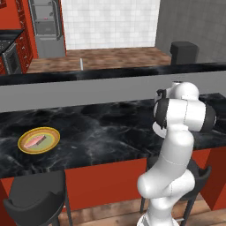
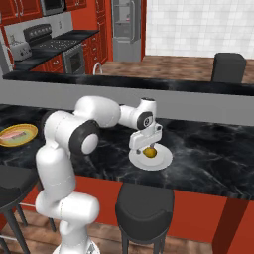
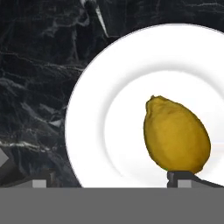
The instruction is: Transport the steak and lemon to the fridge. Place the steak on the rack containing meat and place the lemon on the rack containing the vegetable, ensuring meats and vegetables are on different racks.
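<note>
I have the gripper [image 2: 147, 147] low over the white plate [image 2: 163, 159], and the lemon [image 3: 176, 134] lies on that plate, off the gripper's centre toward one finger [image 3: 188, 179]. Its long axis runs from the pointed end down toward that tip. The fingers look spread with nothing held. I judge I must shift across the plate to centre the lemon before closing. The steak [image 1: 36, 141] sits on the yellow plate [image 1: 54, 135], well apart from the white plate along the counter [image 1: 106, 128].

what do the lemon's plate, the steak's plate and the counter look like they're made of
The white plate under the lemon looks like smooth glazed ceramic: plain white, soft sheen. The steak's yellow plate looks glazed too, with a darker rim. The counter looks like polished black marble with pale veins.
</note>
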